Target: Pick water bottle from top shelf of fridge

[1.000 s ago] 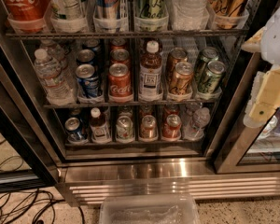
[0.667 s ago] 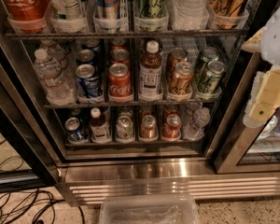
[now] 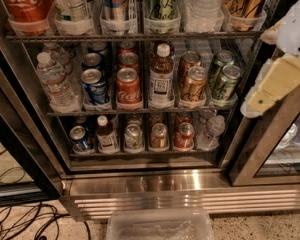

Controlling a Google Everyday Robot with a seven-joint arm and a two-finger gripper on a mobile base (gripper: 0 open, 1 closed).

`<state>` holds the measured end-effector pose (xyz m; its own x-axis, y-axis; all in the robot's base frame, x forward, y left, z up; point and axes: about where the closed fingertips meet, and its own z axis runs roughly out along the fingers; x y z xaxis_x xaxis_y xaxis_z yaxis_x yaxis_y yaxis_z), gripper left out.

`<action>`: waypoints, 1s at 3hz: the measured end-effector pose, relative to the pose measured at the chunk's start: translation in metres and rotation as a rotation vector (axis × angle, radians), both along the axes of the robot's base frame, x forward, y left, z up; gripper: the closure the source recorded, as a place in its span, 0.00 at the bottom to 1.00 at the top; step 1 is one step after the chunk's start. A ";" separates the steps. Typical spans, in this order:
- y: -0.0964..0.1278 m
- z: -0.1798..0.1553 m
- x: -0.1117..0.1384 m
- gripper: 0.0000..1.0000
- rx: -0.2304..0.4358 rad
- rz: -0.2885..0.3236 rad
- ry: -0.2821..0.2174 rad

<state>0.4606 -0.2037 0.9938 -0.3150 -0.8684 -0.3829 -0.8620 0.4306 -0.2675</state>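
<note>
The fridge (image 3: 140,184) stands open in front of me. Its top shelf (image 3: 135,36) is a dark wire rack fronted by clear plastic bins. The water bottle (image 3: 204,6) stands in a bin right of centre on that shelf. Only its clear ribbed lower body shows; the cap is cut off by the top edge. My gripper (image 3: 277,81) is at the right edge, in front of the door frame. It shows as cream and white parts, right of and below the bottle, and apart from it.
On the top shelf are a red Coca-Cola bottle (image 3: 25,4) and tall cans (image 3: 116,4). The middle shelf has a small crinkled bottle (image 3: 55,79), a brown-liquid bottle (image 3: 161,76) and cans. A clear bin (image 3: 160,225) and cables (image 3: 20,219) lie on the floor. The open door (image 3: 270,144) is at the left.
</note>
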 end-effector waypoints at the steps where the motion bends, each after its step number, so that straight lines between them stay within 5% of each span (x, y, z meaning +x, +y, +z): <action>1: 0.013 0.025 0.017 0.00 0.127 -0.116 -0.083; 3: 0.032 0.053 0.030 0.00 0.323 -0.319 -0.151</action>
<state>0.4908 -0.1714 1.0471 -0.4672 -0.5662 -0.6791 -0.6349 0.7494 -0.1880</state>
